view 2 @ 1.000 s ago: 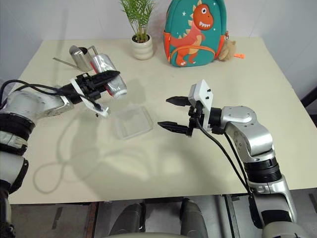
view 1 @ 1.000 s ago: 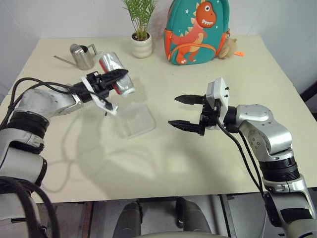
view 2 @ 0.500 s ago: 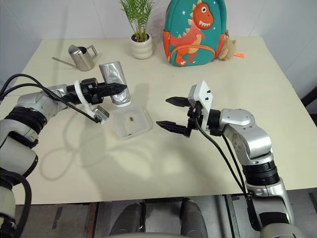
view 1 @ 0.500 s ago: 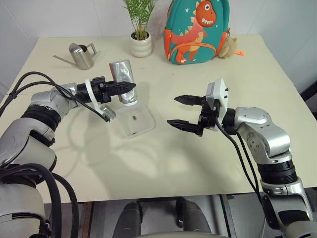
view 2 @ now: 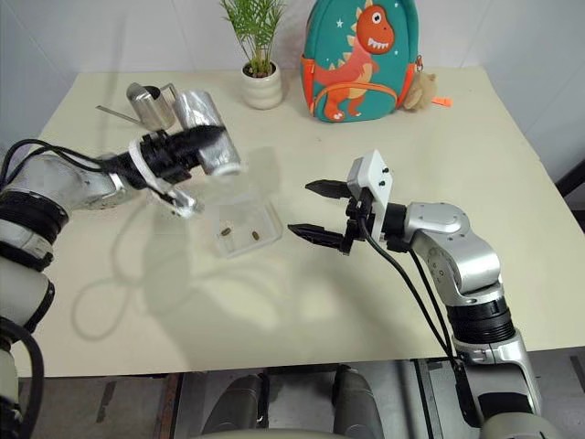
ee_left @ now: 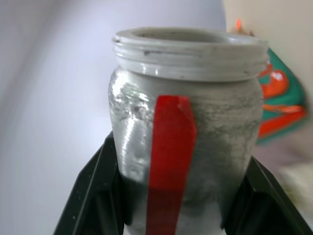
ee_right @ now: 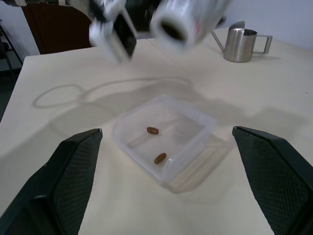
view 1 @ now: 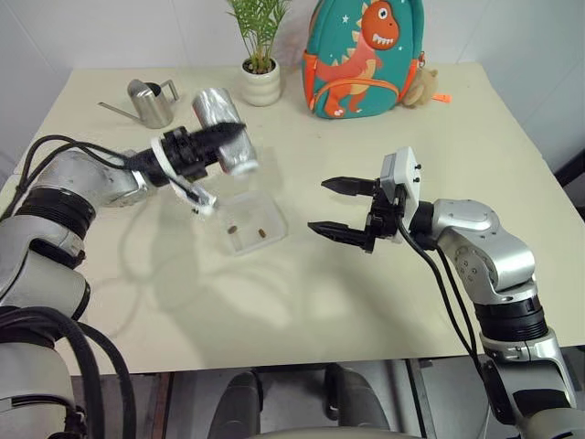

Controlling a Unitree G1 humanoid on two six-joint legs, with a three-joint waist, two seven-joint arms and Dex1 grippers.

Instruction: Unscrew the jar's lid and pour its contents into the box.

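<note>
Cream tabletop lay under both arms. Left gripper was clamped on the jar, long axis near level, mouth tipped toward the box just below, where two brown bits lay. Right gripper hung wide, empty, beside the box.

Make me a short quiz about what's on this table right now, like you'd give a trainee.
1. True or false: the jar held by the left gripper has its lid on.
2. How many small brown bits lie in the box?
3. What does the right gripper hold? A) the watering can B) nothing C) the plant pot

Key
1. False: the left wrist view shows the jar's open mouth, no lid.
2. Two.
3. B: it is open and empty, beside the box. The watering can and plant pot stand at the table's far side.
</note>
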